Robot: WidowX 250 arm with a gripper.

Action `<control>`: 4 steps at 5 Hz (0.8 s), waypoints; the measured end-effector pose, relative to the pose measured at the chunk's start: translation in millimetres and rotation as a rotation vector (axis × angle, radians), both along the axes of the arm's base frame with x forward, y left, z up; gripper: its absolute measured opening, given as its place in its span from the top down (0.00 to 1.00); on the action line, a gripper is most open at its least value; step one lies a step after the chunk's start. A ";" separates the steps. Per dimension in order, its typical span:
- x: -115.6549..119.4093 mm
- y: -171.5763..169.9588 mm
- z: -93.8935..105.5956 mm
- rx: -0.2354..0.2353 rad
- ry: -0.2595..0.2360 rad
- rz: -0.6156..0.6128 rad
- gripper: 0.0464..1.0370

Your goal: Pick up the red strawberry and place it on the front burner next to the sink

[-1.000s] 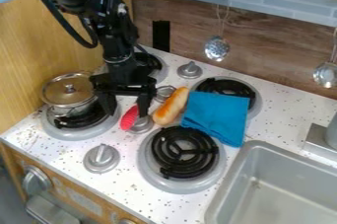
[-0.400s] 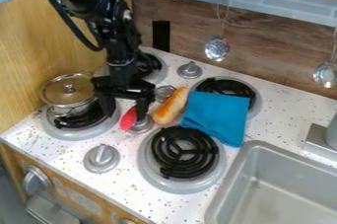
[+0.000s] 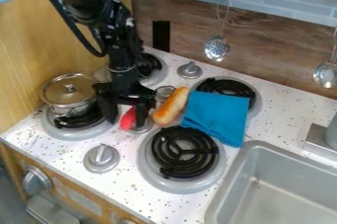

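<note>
End effector (image 3: 125, 122) being lowered slightly, fingers being kept apart; red object (image 3: 127, 119) thus being approached more closely, beside bread (image 3: 171, 106).

Place: toy kitchen | coil burners (image 3: 185, 152) and knobs (image 3: 101, 157) sitting on a speckled counter (image 3: 118, 188) | sink (image 3: 289, 183) occupying near right | lidded pot (image 3: 68, 92) resting left | ladles (image 3: 217, 49) hanging at far wall (image 3: 276, 45)

Brightly and fairly evenly lit. Softly shaded inside sink (image 3: 289, 193). Lightly glinting on pot lid (image 3: 58, 91) and slotted ladle (image 3: 217, 49).
</note>
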State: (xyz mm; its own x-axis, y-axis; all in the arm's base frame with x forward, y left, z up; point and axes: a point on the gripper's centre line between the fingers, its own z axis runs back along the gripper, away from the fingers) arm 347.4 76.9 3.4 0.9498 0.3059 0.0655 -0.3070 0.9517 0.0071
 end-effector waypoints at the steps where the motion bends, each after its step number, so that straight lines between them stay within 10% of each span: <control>1: -0.2 -1.3 -0.3 -0.011 -0.001 -0.010 0.48; 4: -2.7 -8.4 8.3 -0.047 -0.014 -0.042 0.58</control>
State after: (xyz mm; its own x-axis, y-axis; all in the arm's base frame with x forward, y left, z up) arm 344.6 68.5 11.8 0.9609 0.2689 0.0657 -0.2666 0.9629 -0.0419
